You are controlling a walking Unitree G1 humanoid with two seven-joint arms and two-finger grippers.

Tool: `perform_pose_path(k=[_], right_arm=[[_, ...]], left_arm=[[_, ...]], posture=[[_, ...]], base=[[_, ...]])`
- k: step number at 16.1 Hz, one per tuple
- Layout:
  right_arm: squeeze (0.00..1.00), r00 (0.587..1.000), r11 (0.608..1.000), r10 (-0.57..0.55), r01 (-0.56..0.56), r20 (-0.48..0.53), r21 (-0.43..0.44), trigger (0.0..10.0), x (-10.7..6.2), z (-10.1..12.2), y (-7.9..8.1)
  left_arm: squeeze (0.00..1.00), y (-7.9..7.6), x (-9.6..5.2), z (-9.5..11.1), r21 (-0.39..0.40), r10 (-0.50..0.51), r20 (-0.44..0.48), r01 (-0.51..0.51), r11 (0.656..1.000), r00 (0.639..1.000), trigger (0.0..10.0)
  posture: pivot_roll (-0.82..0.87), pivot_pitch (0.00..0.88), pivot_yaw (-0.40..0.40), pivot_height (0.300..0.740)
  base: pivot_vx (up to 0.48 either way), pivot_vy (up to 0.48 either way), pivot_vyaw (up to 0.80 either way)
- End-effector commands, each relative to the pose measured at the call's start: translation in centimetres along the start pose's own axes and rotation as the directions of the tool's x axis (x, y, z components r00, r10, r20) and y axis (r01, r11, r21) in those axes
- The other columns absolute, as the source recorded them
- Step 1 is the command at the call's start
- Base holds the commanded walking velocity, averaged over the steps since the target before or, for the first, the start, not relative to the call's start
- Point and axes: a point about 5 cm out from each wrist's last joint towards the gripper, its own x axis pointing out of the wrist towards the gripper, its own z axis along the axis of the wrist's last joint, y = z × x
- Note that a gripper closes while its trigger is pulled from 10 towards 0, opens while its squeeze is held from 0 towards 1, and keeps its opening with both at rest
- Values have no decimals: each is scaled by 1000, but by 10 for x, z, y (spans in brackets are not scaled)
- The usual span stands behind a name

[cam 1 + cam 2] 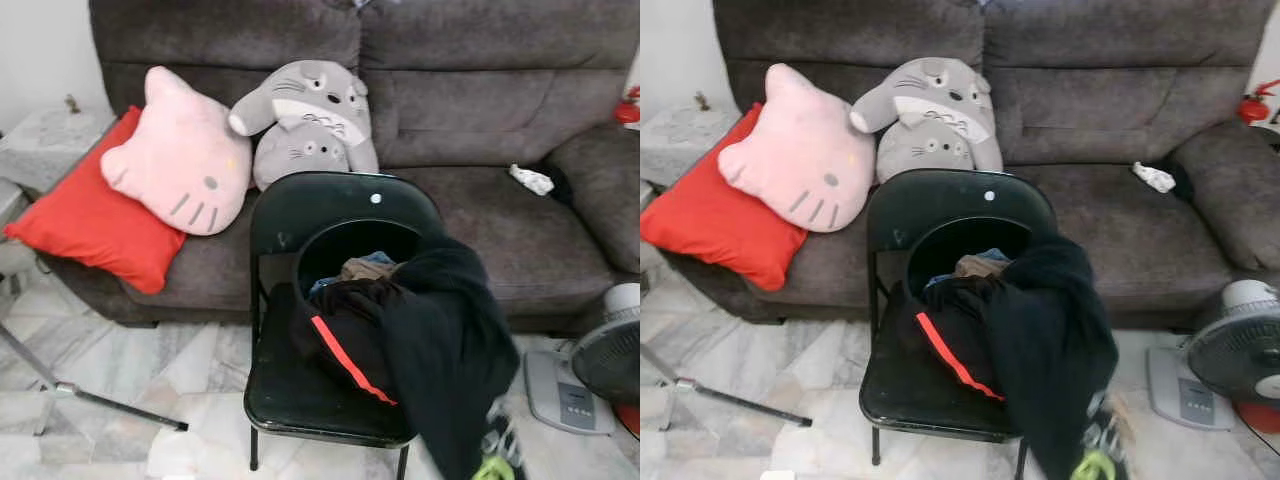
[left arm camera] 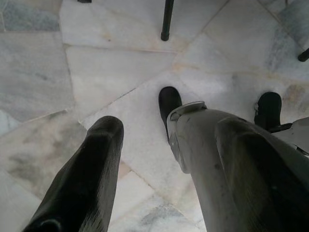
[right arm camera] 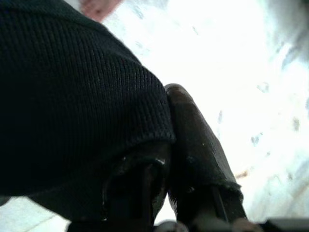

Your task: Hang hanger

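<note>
While the left end effector (image 2: 145, 179) is pointed down at the veined marble floor (image 2: 72, 72), its two black fingers are spread wide apart with nothing held. The right end effector (image 3: 166, 145) is seen with its fingers nearly together, pinching a fold of black ribbed knit garment (image 3: 72, 96). On the glossy black folding chair (image 1: 340, 200), before the grey fabric sofa (image 1: 480, 60), a round black basket (image 1: 330, 245) of clothes is draped by a black fleece garment (image 1: 440, 340). No hanger can be made out.

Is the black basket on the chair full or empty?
Full: clothes fill the basket on the chair, and a black garment spills over its rim.
</note>
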Motion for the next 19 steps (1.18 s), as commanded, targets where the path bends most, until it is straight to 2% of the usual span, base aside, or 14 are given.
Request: perform_pose_path(k=[1, 2, 4, 6, 7, 8, 9, 11, 12, 13, 14, 15, 17, 19], right_arm=[[0, 1000, 1000, -24, 25, -19, 7, 0, 2, -2, -5], [0, 998, 999, -38, 39, -45, 14, 0, 2, -3, -6], [0, 1000, 1000, -9, 9, -21, 11, 0, 1, -1, -2], [0, 1000, 1000, 21, -21, 23, 11, 0, 0, 7, 2], [0, 992, 996, 80, -76, 102, -48, 0, -2, 18, 7], [0, 972, 982, 153, -129, 181, -135, 0, -5, 29, 15], [0, 960, 974, 194, -164, 204, -157, 0, -7, 34, 21], [0, 912, 940, 292, -219, 287, -261, 0, -18, 49, 42], [0, 876, 921, 361, -281, 319, -271, 0, -28, 58, 57], [0, 852, 908, 395, -305, 344, -286, 0, -34, 64, 66], [0, 818, 886, 445, -343, 365, -311, 2549, -40, 69, 75], [0, 783, 866, 486, -371, 388, -334, 10000, -47, 74, 83], [0, 737, 852, 521, -420, 432, -311, 10000, -57, 83, 94], [0, 650, 813, 582, -487, 490, -320, 10000, -76, 96, 111]], left_arm=[[0, 2, -2, -9, 11, 3, -35, -2, 1000, 999, 10000], [0, 2, -2, -9, 14, 2, -36, -1, 1000, 999, 10000], [0, 3, -2, -8, 13, 3, -35, -3, 1000, 999, 10000], [0, 3, -2, -8, 13, 5, -34, -5, 1000, 999, 10000], [0, 3, -2, -7, 12, 6, -33, -6, 1000, 999, 10000], [0, 3, -2, -7, 11, 7, -32, -7, 1000, 999, 10000], [0, 3, -2, -7, 11, 8, -32, -7, 1000, 999, 10000], [0, 3, -2, -7, 9, 10, -31, -9, 1000, 999, 10000], [0, 3, -2, -7, 7, 11, -31, -11, 1000, 999, 10000], [0, 3, -2, -7, 5, 12, -31, -12, 1000, 999, 10000], [0, 3, -2, -7, 4, 12, -32, -12, 1000, 999, 10000], [0, 3, -2, -7, 1, 13, -32, -13, 1000, 999, 10000], [0, 3, -2, -8, -1, 16, -32, -16, 1000, 999, 10000], [0, 5, -2, -9, -2, 22, -36, -22, 1000, 999, 10000]], posture=[[-87, 131, 1, 740], [-85, 133, 2, 740], [-80, 136, 3, 740], [-81, 137, 5, 740], [-81, 137, 5, 740], [-80, 141, 5, 740], [-80, 140, 4, 740], [-79, 144, 2, 740], [-79, 146, 0, 740], [-79, 146, 0, 740], [-81, 149, -2, 740], [-79, 154, -4, 740], [-80, 159, -8, 740], [-82, 164, -5, 740]], base=[[0, 0, 0], [0, 0, 0], [0, 0, 0], [0, 0, 0], [0, 0, 0], [0, 0, 0], [0, 0, 0], [0, 0, 0], [0, 0, 0], [0, 0, 0], [0, 0, 0], [0, 0, 0], [0, 0, 0], [0, 0, 0]])
